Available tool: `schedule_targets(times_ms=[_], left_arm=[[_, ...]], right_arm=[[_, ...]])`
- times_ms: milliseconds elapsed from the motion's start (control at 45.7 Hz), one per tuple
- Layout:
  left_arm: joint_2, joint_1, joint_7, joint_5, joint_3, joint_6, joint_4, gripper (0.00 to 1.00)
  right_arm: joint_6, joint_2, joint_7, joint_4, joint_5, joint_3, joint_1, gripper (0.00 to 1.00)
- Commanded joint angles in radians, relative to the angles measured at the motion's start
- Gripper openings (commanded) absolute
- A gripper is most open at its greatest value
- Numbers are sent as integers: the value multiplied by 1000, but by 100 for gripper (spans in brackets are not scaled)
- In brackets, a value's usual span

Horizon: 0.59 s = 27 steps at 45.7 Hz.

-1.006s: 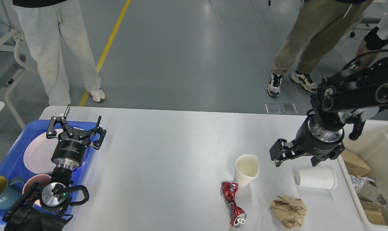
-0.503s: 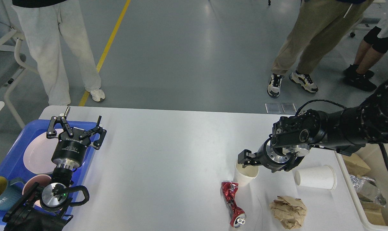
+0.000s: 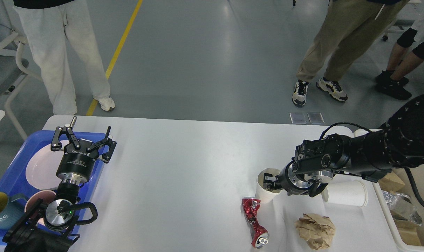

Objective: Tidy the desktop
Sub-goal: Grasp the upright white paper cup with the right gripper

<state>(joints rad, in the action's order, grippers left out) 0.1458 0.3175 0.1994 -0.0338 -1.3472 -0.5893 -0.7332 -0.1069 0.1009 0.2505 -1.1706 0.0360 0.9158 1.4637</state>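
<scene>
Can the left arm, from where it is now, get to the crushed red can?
Probably not easily. The left gripper hangs open over the blue tray at the far left, and the red can lies far across the desktop, beside the right gripper. Nothing stands between them.

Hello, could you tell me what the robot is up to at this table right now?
It is tidying litter off the desktop. The right gripper has its jaws at the rim of an upright paper cup; whether they have closed is unclear. A crushed red can, a paper wad and a tipped cup lie nearby. The left gripper hangs open over the blue tray.
</scene>
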Motion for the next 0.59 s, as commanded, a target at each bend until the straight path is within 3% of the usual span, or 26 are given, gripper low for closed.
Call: schedule_targets(times_ms=[0,569], left_arm=[[0,0,-1,0,-1,-1,0,96],[0,0,-1,0,-1,-1,0,96]], right_arm=[[9,0,1,5,4,1,-2,0],[-26,52,3,-18,-18,11,70,0]])
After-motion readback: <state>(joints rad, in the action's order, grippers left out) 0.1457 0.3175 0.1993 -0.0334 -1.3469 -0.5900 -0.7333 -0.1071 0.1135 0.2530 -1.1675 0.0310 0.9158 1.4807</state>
